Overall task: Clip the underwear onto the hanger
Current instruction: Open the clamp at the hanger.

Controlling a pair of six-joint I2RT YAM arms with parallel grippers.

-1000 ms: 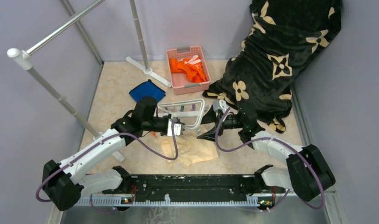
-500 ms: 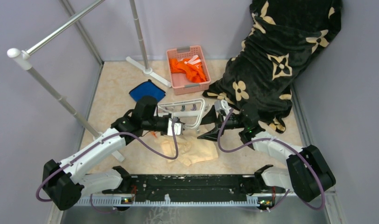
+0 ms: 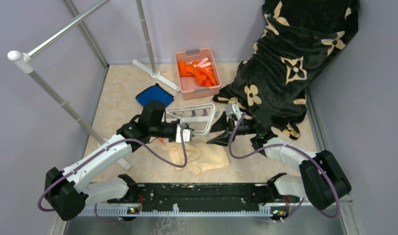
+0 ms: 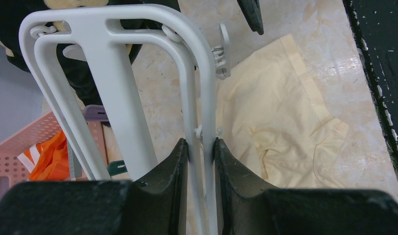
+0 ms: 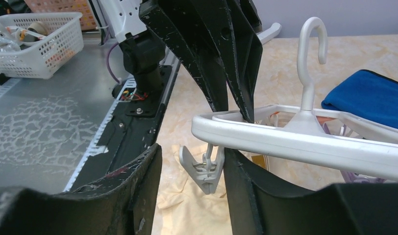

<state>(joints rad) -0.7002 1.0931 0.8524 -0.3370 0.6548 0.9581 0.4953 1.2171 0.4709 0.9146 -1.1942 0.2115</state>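
Left hand (image 4: 202, 145) grips hanger (image 4: 119, 98); right hand (image 5: 191, 152) straddles clip (image 5: 207, 172).

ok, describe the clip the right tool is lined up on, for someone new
Find the white plastic bar-frame hanger that the left tool clamps above the pale peach underwear. At its rounded corner dangles a small white clip on a wire ring, the only one between the right tool's open fingers.

Def a robotics lab imo: left arm (image 3: 96, 159) & right arm (image 3: 285, 152) bolted to a black rail (image 3: 197, 193), plain grey walls (image 3: 35, 127) boxing in the surface (image 3: 118, 83), w/ laundry bits like a rack pole (image 3: 60, 99) & pink basket (image 3: 203, 91).
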